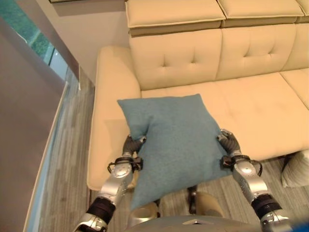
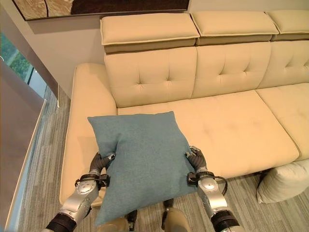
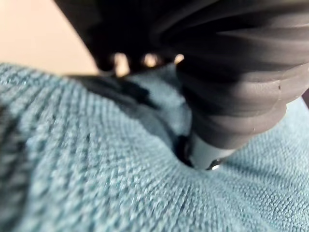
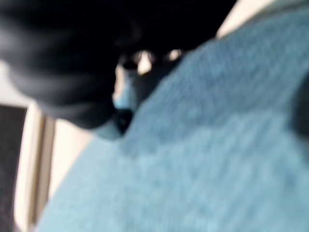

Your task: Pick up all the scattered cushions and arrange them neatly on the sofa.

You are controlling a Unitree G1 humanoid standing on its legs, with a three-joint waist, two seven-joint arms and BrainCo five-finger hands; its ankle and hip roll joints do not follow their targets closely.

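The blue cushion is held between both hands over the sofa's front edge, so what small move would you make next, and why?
Probably carry the cushion forward and up toward the backrest. The left hand and right hand press on its two sides, its lower corner hangs past the seat edge, and the seat behind it is free. The hands' fingers are visible against the fabric.

Lighting: warm, even indoor light; soft shadows.
Daylight enters at window [image 2: 17,65]. Cushion [image 2: 142,159] shades sofa [image 2: 231,125] edge. Right wrist view blurred; left wrist view sharp on weave only.
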